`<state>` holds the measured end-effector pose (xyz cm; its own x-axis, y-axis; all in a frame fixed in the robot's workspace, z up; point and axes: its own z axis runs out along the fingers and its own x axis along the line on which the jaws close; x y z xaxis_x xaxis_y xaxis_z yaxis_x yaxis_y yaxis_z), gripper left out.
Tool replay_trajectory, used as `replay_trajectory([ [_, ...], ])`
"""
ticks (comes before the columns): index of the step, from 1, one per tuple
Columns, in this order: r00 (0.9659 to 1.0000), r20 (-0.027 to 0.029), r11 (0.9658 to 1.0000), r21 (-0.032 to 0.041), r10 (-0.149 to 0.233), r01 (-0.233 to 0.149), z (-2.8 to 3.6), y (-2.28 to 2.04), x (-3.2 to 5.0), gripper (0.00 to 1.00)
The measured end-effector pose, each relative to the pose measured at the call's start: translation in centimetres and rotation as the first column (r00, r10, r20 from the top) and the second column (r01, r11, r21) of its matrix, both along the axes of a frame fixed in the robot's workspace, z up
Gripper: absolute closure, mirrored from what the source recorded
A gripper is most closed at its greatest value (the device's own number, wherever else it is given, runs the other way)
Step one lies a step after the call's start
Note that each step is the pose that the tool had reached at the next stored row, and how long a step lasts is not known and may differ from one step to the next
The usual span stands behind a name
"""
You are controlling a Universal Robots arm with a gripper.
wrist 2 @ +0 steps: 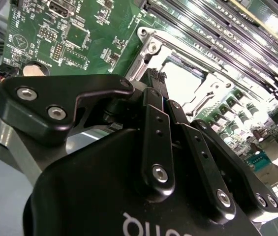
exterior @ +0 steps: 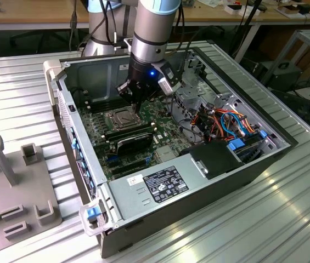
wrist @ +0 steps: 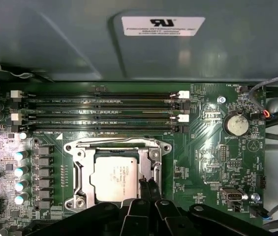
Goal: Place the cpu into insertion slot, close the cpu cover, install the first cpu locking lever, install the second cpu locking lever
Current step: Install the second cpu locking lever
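Observation:
The cpu lies flat in the insertion slot, its silver top showing through the window of the cpu cover, which is down over it. In the second wrist view the cpu shines bright inside the metal frame. My gripper is shut, fingers pressed together with nothing seen between them. Its tips sit at the socket's edge beside the cpu, low over the frame. In the exterior view the gripper hangs at the socket's right side. A thin lever wire runs along one edge of the cover.
Long black memory slots lie beside the socket, and a coin battery sits further along the board. The open case has a black card, a cable bundle and a power supply. A grey fixture stands on the exterior view's left.

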<state>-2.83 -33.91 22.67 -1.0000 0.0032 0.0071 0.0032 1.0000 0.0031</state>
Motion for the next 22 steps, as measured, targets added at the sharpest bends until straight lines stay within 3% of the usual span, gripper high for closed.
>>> replay_trajectory([
  [7, 1.0, -0.0016, 1.0, -0.0022, -0.001, 0.001, 0.0, -0.2, 0.39, 0.89],
  [22, 1.0, -0.0061, 0.9999, -0.0103, -0.005, 0.005, 0.0, -1.42, 0.81, 0.89],
])
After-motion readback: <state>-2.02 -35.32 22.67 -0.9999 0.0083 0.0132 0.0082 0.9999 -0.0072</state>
